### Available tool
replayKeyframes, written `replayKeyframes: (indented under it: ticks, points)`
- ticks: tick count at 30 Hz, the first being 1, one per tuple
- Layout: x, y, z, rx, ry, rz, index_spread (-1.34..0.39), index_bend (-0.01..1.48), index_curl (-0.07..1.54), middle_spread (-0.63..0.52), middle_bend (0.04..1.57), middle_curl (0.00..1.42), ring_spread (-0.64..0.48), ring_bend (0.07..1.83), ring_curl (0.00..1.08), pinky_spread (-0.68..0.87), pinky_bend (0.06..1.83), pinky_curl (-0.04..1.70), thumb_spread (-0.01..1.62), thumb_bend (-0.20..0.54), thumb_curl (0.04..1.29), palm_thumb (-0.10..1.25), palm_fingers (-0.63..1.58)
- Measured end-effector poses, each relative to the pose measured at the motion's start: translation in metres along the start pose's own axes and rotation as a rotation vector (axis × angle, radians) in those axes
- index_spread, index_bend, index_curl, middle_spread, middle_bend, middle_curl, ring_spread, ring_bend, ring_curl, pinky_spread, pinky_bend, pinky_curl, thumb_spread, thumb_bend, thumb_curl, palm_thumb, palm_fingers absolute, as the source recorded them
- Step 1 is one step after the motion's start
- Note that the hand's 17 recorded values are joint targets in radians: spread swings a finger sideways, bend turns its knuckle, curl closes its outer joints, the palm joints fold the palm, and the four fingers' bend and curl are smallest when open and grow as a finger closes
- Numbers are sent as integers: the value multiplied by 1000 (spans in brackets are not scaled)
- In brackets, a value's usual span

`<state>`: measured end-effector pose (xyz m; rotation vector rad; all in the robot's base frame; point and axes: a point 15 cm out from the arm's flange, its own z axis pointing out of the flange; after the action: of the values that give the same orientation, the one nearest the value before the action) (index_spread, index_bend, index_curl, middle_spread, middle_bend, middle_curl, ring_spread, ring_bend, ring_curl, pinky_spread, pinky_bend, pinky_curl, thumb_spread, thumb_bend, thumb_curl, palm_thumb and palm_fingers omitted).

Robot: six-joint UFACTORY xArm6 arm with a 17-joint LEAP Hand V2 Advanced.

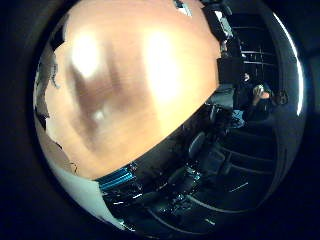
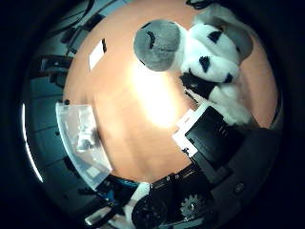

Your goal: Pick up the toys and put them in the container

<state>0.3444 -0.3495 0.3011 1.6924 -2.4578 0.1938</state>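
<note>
A plush toy (image 2: 209,52), white with black spots and a grey snout, fills one side of the thumb side view, close to the palm. My right hand (image 2: 209,138) shows as black and white parts beside it. A black fingertip (image 2: 196,86) curls against the toy's body, so the hand is shut on it. The toy hangs well above the wooden table (image 2: 143,119). A clear plastic container (image 2: 81,138) stands at the table's edge, apart from the hand, with a small pale thing inside it.
A white card (image 2: 97,55) lies on the table near its far edge. Beyond the table edge (image 1: 165,145) is a dark room with chairs (image 1: 195,145) and shelving (image 1: 260,55).
</note>
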Motion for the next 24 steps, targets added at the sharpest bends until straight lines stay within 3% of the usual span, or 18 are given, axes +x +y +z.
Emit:
replayKeyframes:
  ticks: [8,24]
  points:
    - [-29,43,-102,99,-40,-57,-394,969,696,-460,613,688,-240,397,251,346,189,87,908,-22,556,1002,625]
    - [-246,96,-280,299,-184,-408,-401,945,706,-482,598,755,-258,406,260,354,190,92,886,-22,579,995,644]
